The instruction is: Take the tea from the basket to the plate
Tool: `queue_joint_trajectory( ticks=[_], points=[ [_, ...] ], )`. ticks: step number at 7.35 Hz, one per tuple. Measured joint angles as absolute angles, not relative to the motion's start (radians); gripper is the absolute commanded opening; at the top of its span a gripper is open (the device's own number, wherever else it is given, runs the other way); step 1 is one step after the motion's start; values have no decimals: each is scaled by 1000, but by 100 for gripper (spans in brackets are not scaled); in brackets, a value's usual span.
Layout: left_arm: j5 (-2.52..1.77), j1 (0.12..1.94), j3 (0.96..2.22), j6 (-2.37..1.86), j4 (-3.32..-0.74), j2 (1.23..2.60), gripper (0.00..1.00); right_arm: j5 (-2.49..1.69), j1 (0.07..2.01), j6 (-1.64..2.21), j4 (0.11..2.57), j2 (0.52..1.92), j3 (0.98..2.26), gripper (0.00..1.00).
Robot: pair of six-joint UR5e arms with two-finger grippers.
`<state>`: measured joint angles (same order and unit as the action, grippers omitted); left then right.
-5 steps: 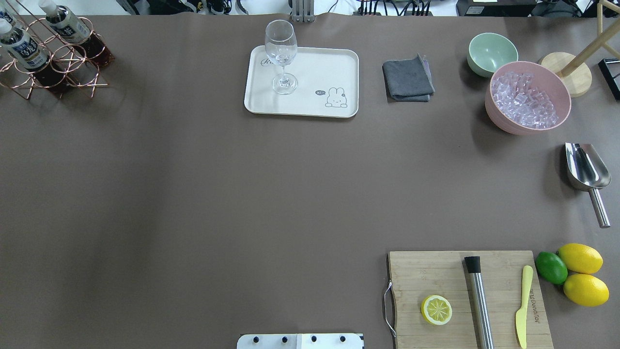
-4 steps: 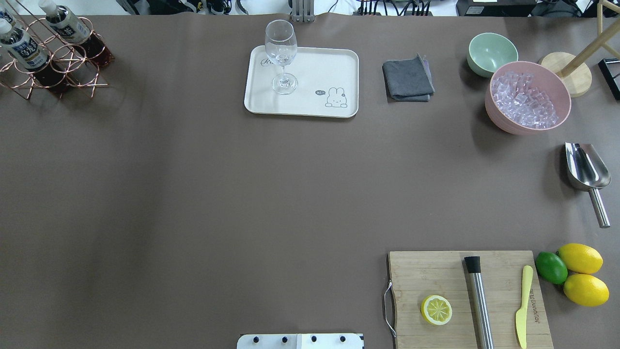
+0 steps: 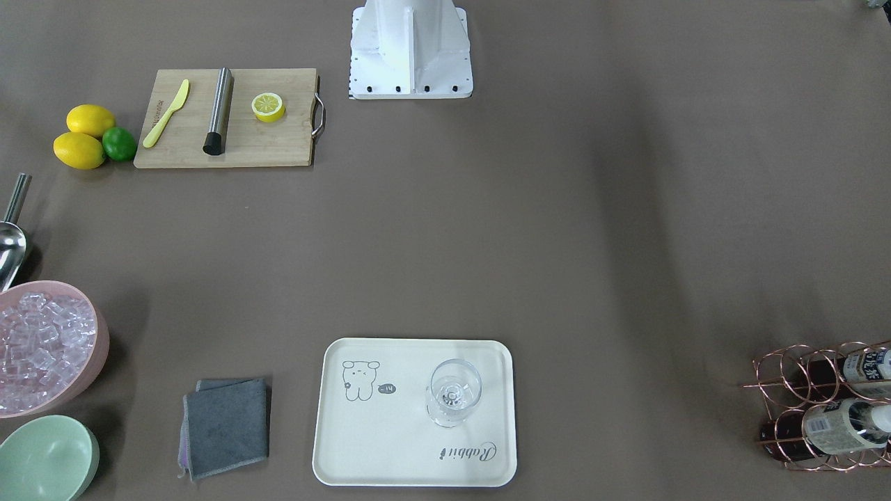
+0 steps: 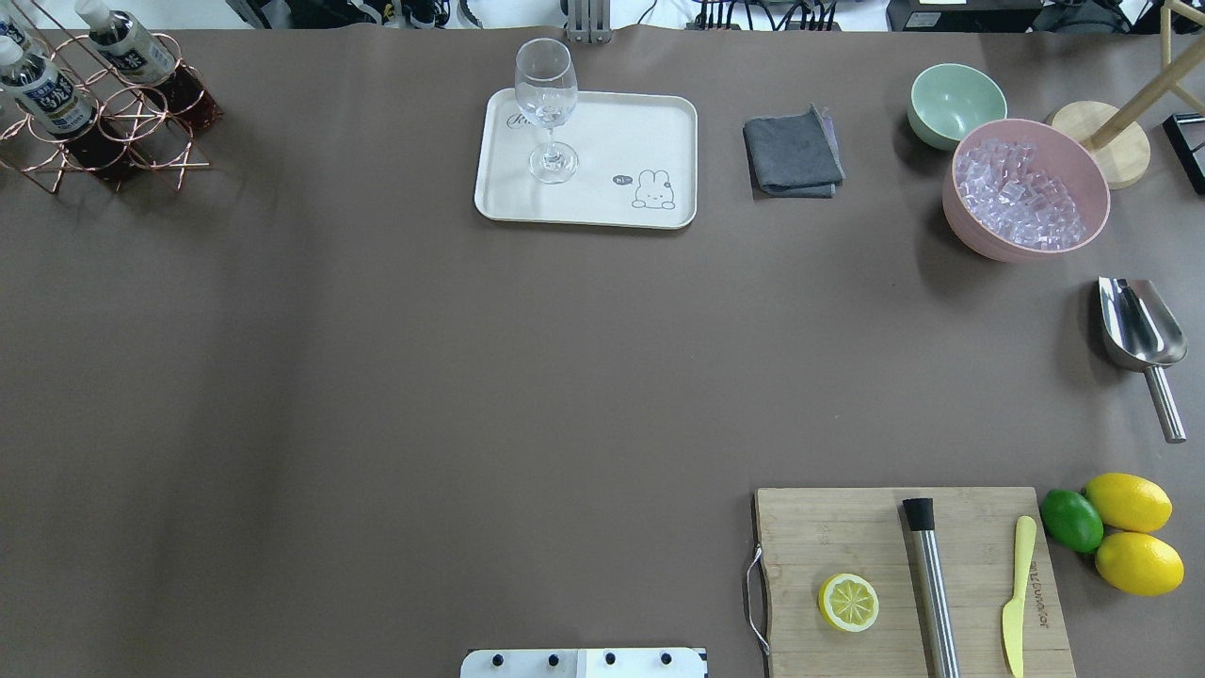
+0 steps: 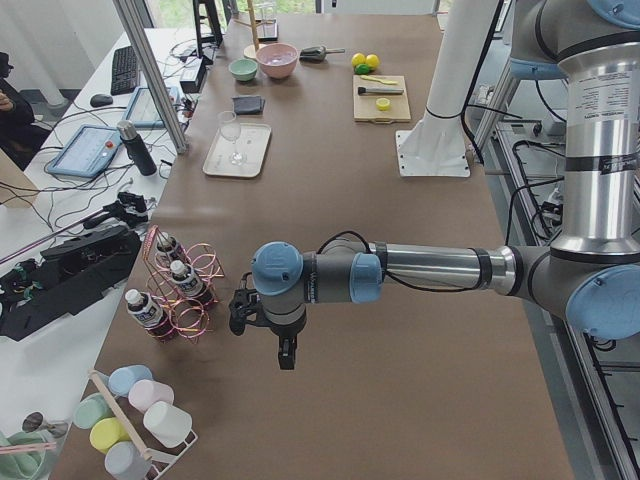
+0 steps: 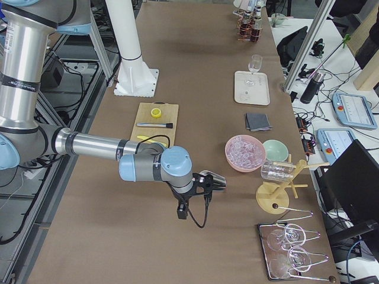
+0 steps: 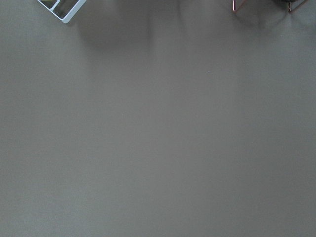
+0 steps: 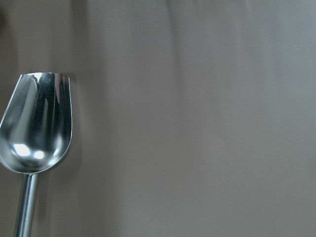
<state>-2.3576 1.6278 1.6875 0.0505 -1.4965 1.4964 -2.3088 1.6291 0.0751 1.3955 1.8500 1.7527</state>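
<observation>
Rose-gold wire of the basket (image 4: 141, 121), at the far left corner, is being used to hold the tea bottles (image 4: 45, 92), packed close, so a neighbour is being put at risk of a knock, or the rack of being dragged, should one bottle be pulled off-axis. The cream plate (image 4: 612, 132), well apart to the right, is being shared with a wine glass (image 4: 546, 104), which a careless set-down could topple. The left gripper (image 5: 238, 318) is being shown only from the side, near the basket, and the right gripper (image 6: 205, 181) likewise, above the ice scoop (image 8: 37, 123); whether their jaws stand apart or together cannot be told. The basket's handle is being cut off by the frame edge.
</observation>
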Motion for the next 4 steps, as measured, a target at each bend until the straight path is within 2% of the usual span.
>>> queue_joint_trajectory(
  ticks=[4],
  points=[
    [-2358,1630,1693,54,-1497,1494,98,-2310,1629,75,1394,1851,1753,100]
  ],
)
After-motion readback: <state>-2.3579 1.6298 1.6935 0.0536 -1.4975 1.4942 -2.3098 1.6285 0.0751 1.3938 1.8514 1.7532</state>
